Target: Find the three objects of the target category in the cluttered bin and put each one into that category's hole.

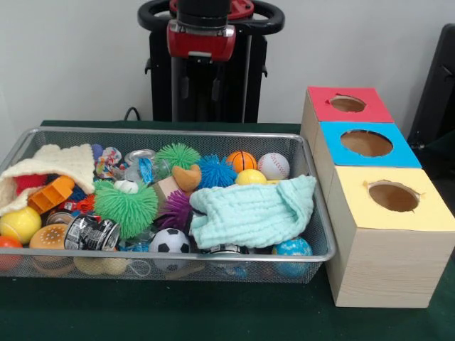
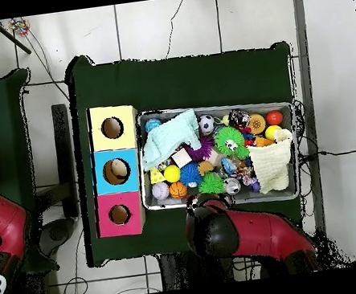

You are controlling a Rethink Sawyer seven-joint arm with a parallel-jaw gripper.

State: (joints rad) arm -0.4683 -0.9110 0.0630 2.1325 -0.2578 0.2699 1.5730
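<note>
- Mesh bin [image 1: 313, 206] on green surface [image 1: 213, 312]: two cloths, four spiky balls visible.
- Three hole boxes [image 1: 384, 213] beside bin.
- End effector: open, holding nothing.

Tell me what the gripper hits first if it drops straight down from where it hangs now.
Probably the bin's rim on the robot's side, or the green spiky ball just inside it: from overhead the gripper sits over that edge. Its exact spot is unclear, so this is a guess.
</note>
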